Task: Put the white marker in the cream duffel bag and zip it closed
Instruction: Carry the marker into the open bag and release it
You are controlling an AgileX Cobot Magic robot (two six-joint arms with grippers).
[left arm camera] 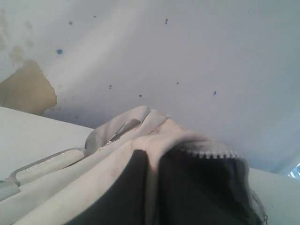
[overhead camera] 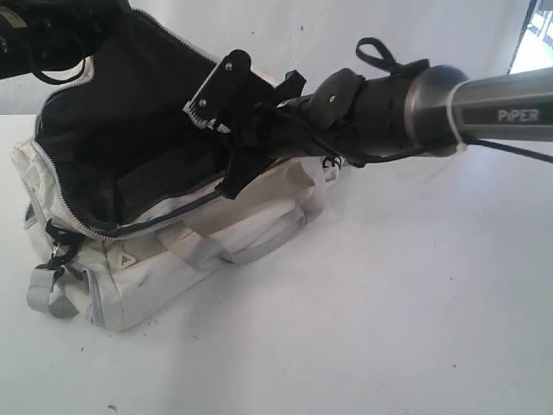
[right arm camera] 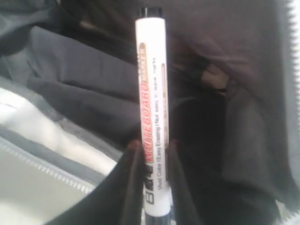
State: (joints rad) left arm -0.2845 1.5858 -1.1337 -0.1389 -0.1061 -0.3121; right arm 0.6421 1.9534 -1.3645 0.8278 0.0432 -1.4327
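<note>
The cream duffel bag (overhead camera: pixel 173 259) lies open on the left of the table, its dark lining (overhead camera: pixel 130 147) showing. My right gripper (overhead camera: pixel 232 177) reaches in from the right and hangs over the opening. It is shut on the white marker (right arm camera: pixel 151 93), which juts out from between the fingers (right arm camera: pixel 131 187) above the dark inside of the bag (right arm camera: pixel 84 79). In the exterior view the marker is mostly hidden behind the gripper. My left gripper (left arm camera: pixel 153 159) is shut on a fold of the bag's cream rim (left arm camera: pixel 70 187) beside the zipper teeth (left arm camera: pixel 211 153), holding that edge up.
The open zipper (overhead camera: pixel 130 229) runs along the bag's near rim. Grey strap handles (overhead camera: pixel 251 242) hang on its front side, and a black clip with a grey strap (overhead camera: pixel 52 259) sits at its left end. White table (overhead camera: pixel 389 303) spreads to the right and front. The left arm (overhead camera: pixel 34 39) fills the top-left corner.
</note>
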